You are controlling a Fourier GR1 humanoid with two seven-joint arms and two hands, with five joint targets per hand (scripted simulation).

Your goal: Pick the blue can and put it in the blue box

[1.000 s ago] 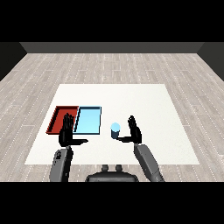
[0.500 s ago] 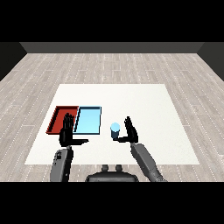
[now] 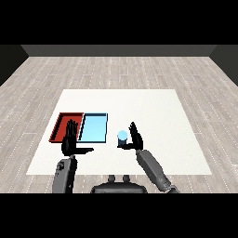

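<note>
White table: matt, smooth, flat, no grain or sheen. Floor: pale grey wood-look planks, matt, with visible board seams. Red tray: looks like plastic, smooth, matt, with a darker rim. Light blue tray: same plastic look, smooth, with a slightly brighter floor. Blue can: smooth, pale top catches light, a bit glossy; metal or plastic, cannot tell. Left hand and right hand: black, matt, hard-looking. Forearms: grey, smooth, dull satin, like painted metal or plastic.
</note>
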